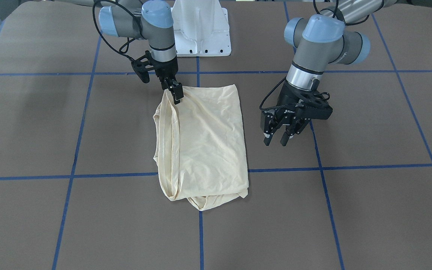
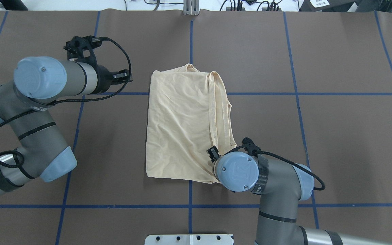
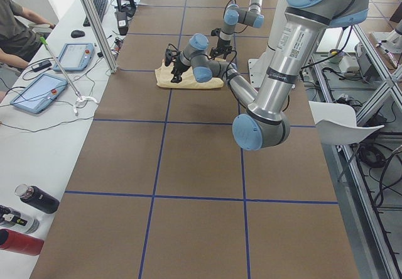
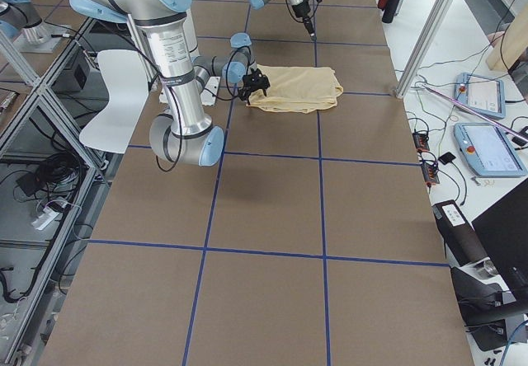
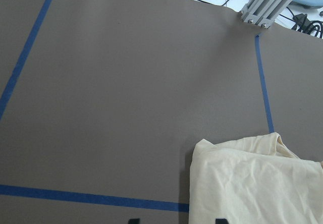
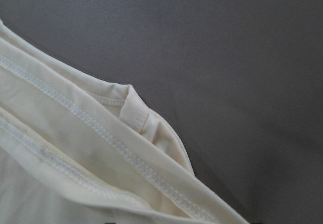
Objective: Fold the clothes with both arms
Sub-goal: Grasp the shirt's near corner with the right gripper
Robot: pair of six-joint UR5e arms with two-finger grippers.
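Shirt [image 1: 204, 142] folded flat mid-tabletop [image 1: 369, 210], long axis running away from robot. Right claw [image 1: 176, 98] on robot-side corner, nearer one, spread unclear (stitched hem [image 6: 101, 133] fills its wrist view). Left claw [image 1: 276, 141] part open, empty, hovering just beside opposite long edge.

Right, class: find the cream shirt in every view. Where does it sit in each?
Front-facing: shirt, centre.
Overhead: centre.
Exterior left: upper middle, far.
Exterior right: upper middle, far.
Left wrist: bottom right.
Right wrist: lower left, close up.
Landmark: blue tape line running under it.
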